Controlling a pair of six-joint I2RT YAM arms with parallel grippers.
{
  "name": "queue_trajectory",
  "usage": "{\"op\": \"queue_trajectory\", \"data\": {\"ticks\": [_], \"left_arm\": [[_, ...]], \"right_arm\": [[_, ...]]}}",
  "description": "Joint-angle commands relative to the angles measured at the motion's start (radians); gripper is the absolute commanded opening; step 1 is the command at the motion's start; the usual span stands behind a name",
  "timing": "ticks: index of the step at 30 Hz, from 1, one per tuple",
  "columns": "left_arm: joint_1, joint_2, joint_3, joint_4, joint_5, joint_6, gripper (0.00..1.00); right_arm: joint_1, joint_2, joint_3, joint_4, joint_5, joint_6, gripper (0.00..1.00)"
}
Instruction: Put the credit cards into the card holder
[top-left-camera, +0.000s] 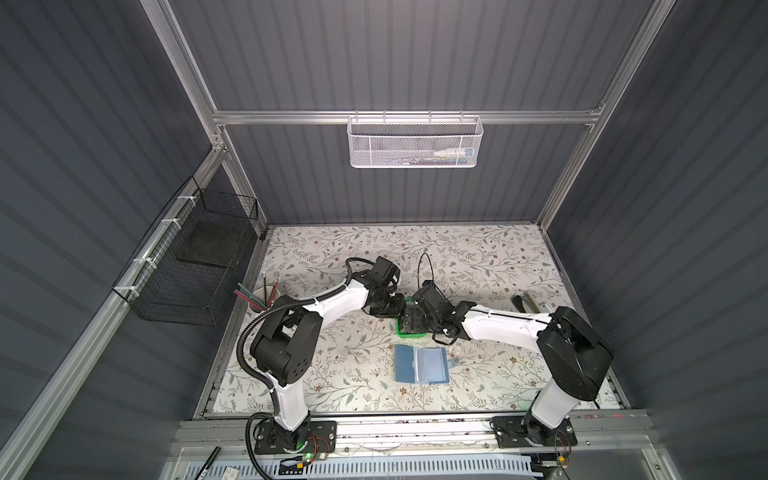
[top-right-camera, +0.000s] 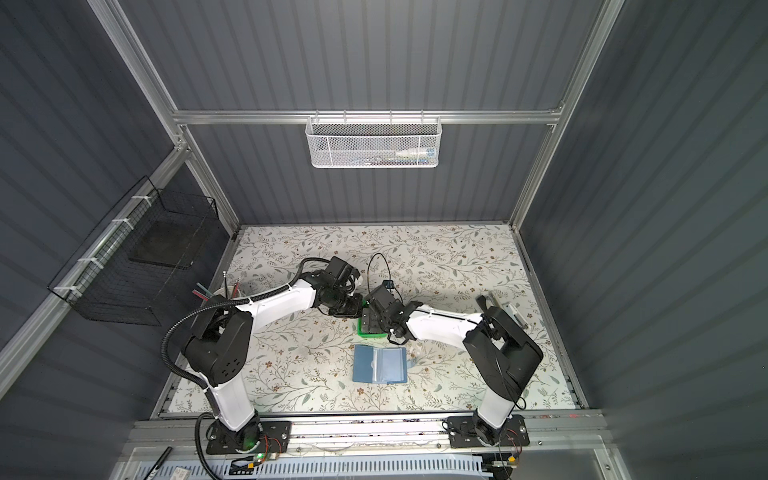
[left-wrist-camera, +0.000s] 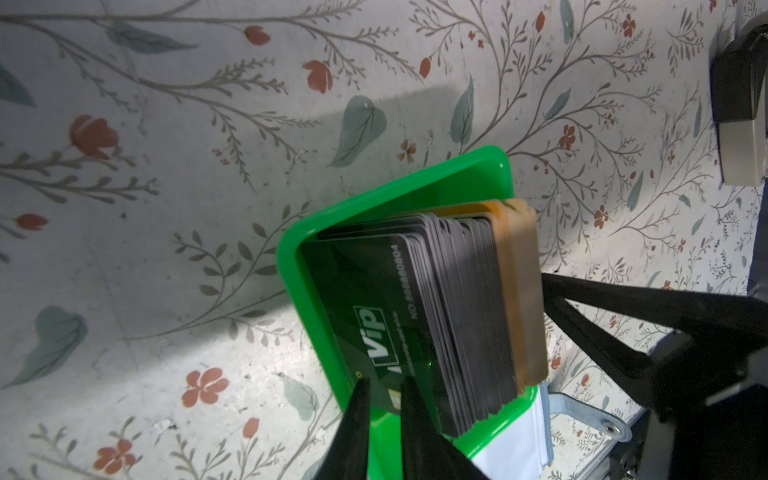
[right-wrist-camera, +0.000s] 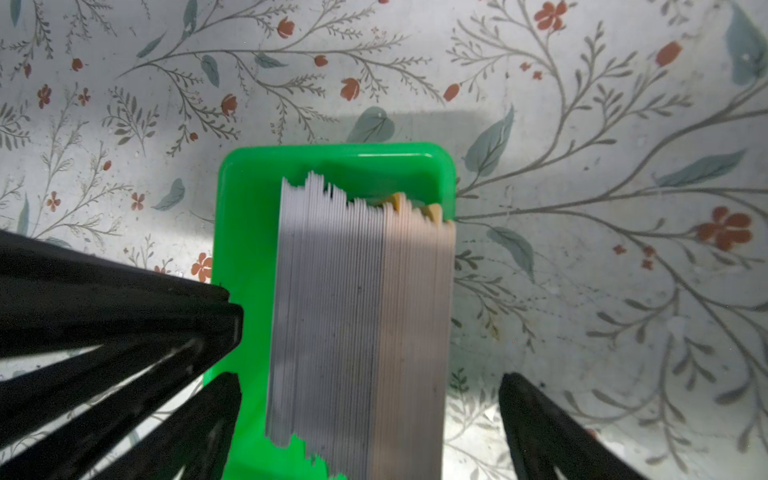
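The credit cards (right-wrist-camera: 353, 311) stand on edge as a thick stack in a small green tray (right-wrist-camera: 332, 153), grey ones beside tan ones. The outermost card (left-wrist-camera: 374, 316) is dark with white marks. My left gripper (left-wrist-camera: 386, 384) is nearly shut over the tray's side wall (left-wrist-camera: 291, 291), both fingertips inside it by the outermost card. My right gripper (right-wrist-camera: 370, 390) hangs open above the stack, its fingers wide apart on either side and touching nothing. In both top views the two grippers meet over the tray (top-left-camera: 401, 330). The blue card holder (top-left-camera: 422, 363) lies open in front of it, clear sleeves up.
A cup of pencils (top-left-camera: 259, 297) stands at the table's left edge. A dark stapler-like object (top-left-camera: 525, 301) lies at the right. A black wire basket (top-left-camera: 187, 270) hangs on the left wall and a white mesh basket (top-left-camera: 415, 141) on the back rail.
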Motion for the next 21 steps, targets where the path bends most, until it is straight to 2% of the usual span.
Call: {"op": "queue_trajectory", "data": {"ticks": [1, 21], "left_arm": [[0.000, 0.009, 0.016, -0.020, 0.006, 0.003, 0.17], [0.000, 0.019, 0.015, -0.022, 0.016, 0.002, 0.17]], "right_arm": [[-0.006, 0.017, 0.010, 0.000, 0.008, 0.002, 0.99], [-0.017, 0.013, 0.005, -0.026, 0.059, 0.022, 0.99]]}}
